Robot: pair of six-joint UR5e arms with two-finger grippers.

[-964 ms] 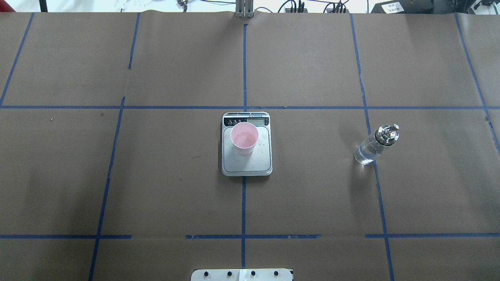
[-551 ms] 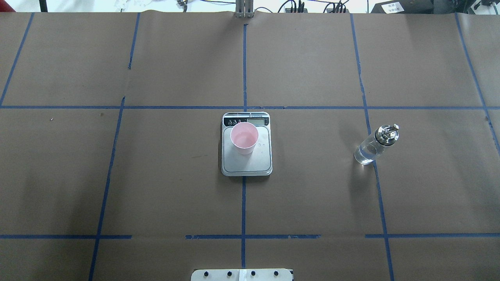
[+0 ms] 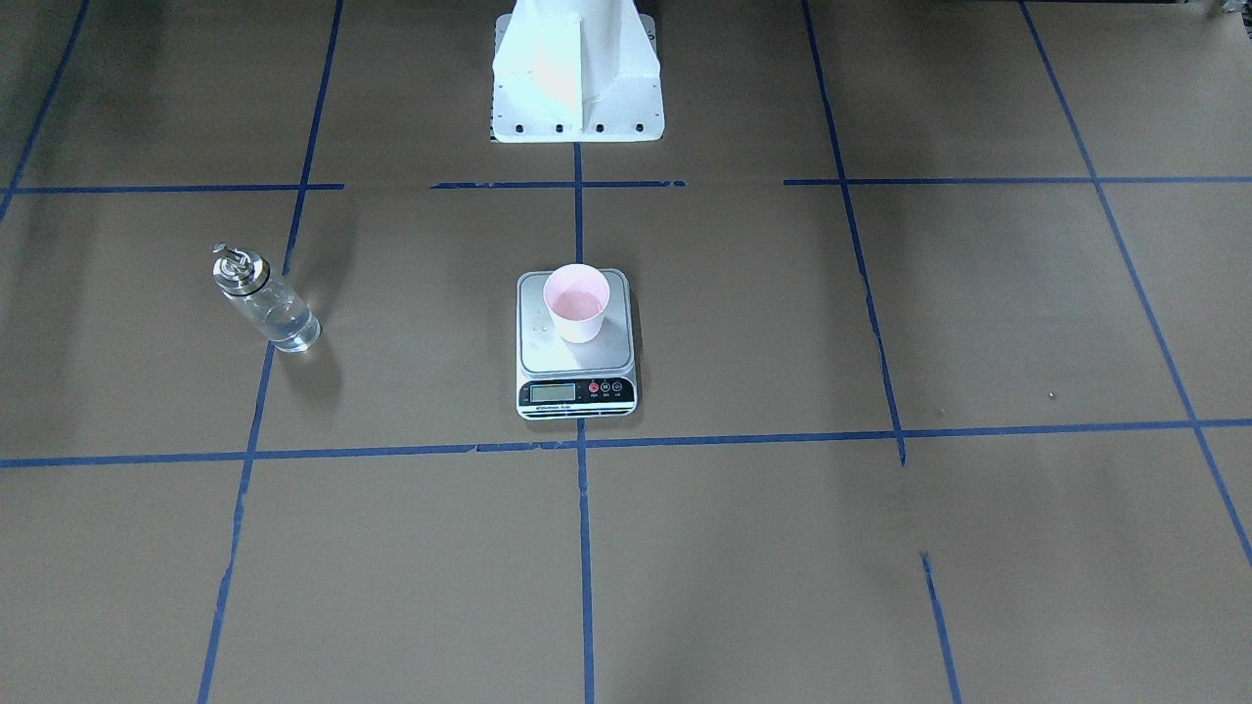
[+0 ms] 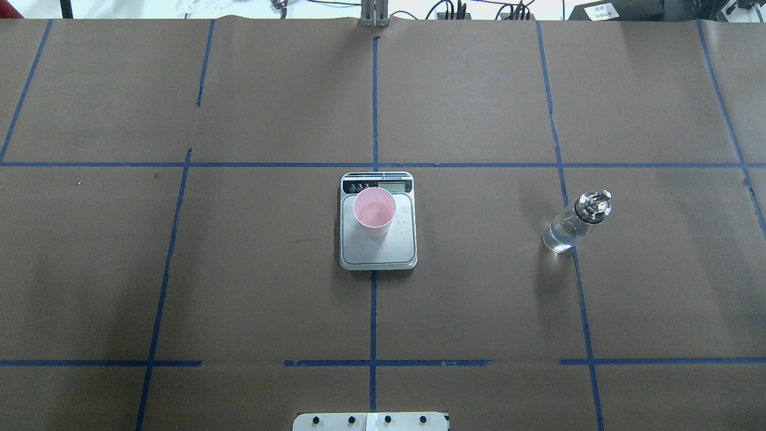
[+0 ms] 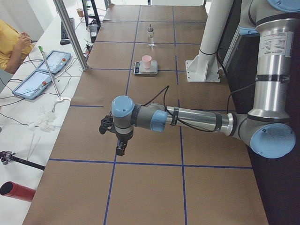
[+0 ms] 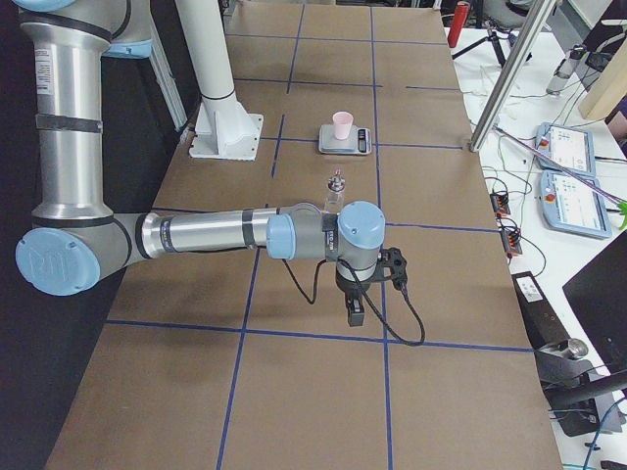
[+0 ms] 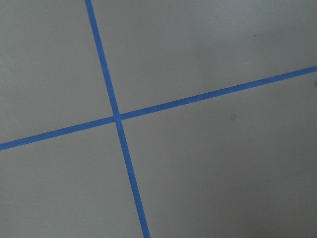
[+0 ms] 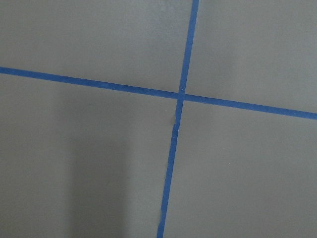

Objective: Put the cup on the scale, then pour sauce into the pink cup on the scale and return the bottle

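The pale pink cup (image 4: 374,211) stands upright on the middle of the silver scale (image 4: 378,252), at the table's middle; both also show in the front view, cup (image 3: 576,301) and scale (image 3: 575,391). Clear liquid seems to lie in the cup. The glass bottle (image 4: 571,224) with its metal cap stands upright on the table, apart on the robot's right, and shows too in the front view (image 3: 262,301). The left gripper (image 5: 121,149) and right gripper (image 6: 355,315) hang over bare table near its ends, far from these things; I cannot tell if they are open or shut.
Blue tape lines (image 4: 373,317) grid the brown paper table. The robot's white base (image 3: 577,78) stands at the near edge. Both wrist views show only tape crossings. Beside the table stand a metal post (image 5: 70,33), tablets (image 5: 47,70) and an operator (image 5: 11,47).
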